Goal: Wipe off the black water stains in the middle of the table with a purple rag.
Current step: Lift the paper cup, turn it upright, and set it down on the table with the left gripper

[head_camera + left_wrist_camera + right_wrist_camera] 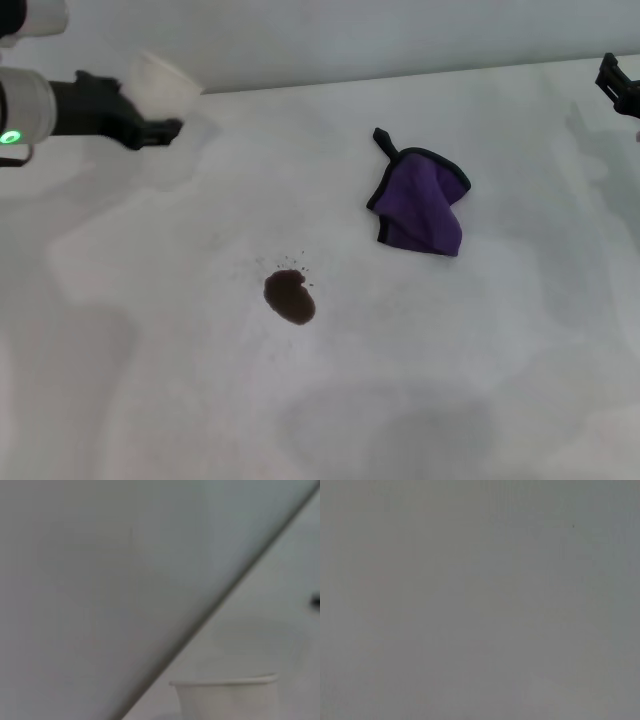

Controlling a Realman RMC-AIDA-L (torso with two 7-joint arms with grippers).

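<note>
The black water stains (289,296) form a small dark oval puddle with tiny specks, near the middle of the white table (480,350). The purple rag (422,203) lies crumpled to the right of and beyond the puddle, its black loop tab pointing to the far side. My left gripper (160,110) is at the far left, above the table, closing on a white paper cup (165,85), which also shows in the left wrist view (227,697). My right gripper (618,85) is at the far right edge, well away from the rag. The right wrist view shows only plain grey.
The table's far edge meets a pale wall (400,40) behind. Soft grey shadows lie on the table at the left and near the front.
</note>
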